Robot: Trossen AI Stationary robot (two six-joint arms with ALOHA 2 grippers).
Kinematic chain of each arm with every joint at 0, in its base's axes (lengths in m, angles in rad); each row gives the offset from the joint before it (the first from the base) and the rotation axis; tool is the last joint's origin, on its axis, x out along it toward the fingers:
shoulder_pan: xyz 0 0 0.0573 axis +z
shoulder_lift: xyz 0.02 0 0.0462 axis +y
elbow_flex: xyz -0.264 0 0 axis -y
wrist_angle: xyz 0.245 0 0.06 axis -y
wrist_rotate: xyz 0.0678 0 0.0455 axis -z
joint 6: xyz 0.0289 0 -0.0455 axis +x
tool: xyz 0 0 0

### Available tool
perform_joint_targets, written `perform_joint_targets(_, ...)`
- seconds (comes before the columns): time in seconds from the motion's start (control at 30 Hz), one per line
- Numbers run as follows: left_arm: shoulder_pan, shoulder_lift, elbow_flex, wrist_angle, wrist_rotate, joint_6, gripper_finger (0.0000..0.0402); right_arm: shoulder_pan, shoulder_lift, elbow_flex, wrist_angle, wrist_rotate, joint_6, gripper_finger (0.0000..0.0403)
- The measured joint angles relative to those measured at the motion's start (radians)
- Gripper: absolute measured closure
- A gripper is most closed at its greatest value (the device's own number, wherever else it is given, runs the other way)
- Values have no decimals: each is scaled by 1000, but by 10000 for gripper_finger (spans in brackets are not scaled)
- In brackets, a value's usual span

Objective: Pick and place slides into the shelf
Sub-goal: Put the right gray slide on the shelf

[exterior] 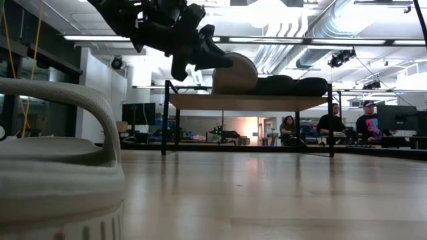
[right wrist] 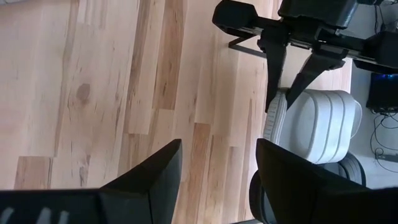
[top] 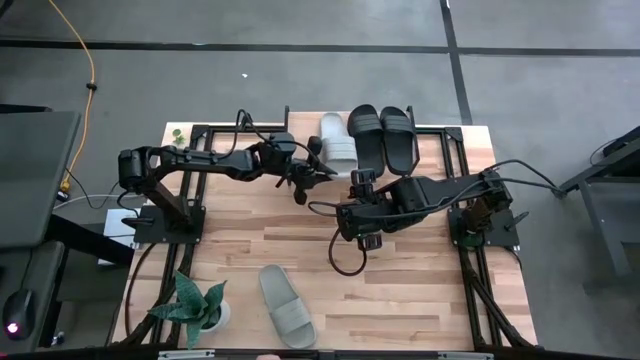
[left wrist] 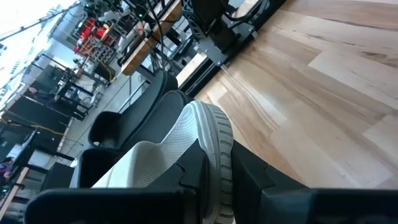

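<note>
From above, the left gripper was reached out over the far middle of the wooden table, at the near end of a light grey slide that lay on the shelf at the table's far edge. Its fingers were nearly closed, pinching the rim of that slide between them, as the left wrist view showed; the right wrist view saw the same gripper from the other side, its two dark fingers meeting at the edge of the pale slide. In the low view the left gripper hung clearly above the shelf's plank top, on which the grey slide sat beside the black ones. The pair of black slides lay side by side on the shelf, just to the right of the grey one. The second light grey slide lay alone on the table near its front edge, well apart from the shelf and close to a small potted plant; it filled the left foreground of the low view. The right gripper was held over the middle of the table, near the left one, its fingers about half open with only bare tabletop between them, holding nothing.
</note>
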Motion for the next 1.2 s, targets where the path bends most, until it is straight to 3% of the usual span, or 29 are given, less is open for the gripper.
perform_joint_targets(0.57,1,0,0,14,-61,-68,229,0,0,0,7,0,0,206)
perform_joint_targets(1.2,1,0,0,-70,-89,-107,166,0,0,0,8,0,0,206)
